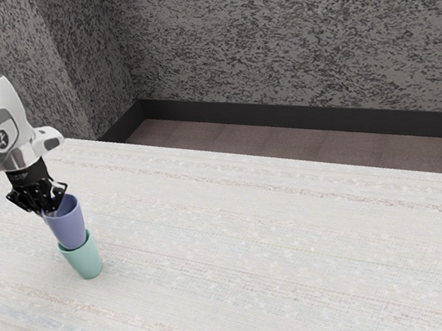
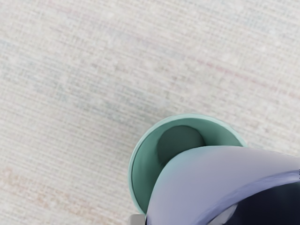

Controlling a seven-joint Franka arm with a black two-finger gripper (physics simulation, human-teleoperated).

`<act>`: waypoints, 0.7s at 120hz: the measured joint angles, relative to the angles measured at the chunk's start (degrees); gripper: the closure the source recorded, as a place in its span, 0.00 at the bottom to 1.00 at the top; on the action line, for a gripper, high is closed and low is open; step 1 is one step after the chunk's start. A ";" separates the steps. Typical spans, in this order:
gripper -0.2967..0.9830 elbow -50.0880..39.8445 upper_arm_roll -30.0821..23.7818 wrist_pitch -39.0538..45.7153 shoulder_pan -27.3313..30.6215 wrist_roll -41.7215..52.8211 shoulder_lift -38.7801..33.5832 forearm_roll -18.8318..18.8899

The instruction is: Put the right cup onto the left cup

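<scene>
The purple cup (image 1: pixel 69 228) is being gripped at its rim by the gripper (image 1: pixel 50 212), above the green cup (image 1: pixel 87 263).
Beneath the gripper, the green cup's mouth is being partly hidden; the finger gap is being obscured.

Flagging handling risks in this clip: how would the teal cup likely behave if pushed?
The teal cup would probably keep its shape, as its rim looks evenly round. It may tip if pushed up high, since it narrows toward its base. It looks light, being hollow and thin-walled.
</scene>
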 joint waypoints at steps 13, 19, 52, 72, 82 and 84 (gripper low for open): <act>0.75 -0.37 0.00 0.38 -0.02 -0.01 0.25 -0.19; 0.66 -0.40 0.00 0.49 -0.02 0.04 0.33 -0.34; 0.35 -0.27 0.00 0.79 0.05 0.40 0.45 -0.59; 0.29 -0.20 0.00 0.84 0.06 0.62 0.47 -0.60; 0.27 0.73 0.00 0.71 0.01 0.72 0.47 -0.48; 0.27 1.11 -0.02 0.64 0.01 0.73 0.49 -0.43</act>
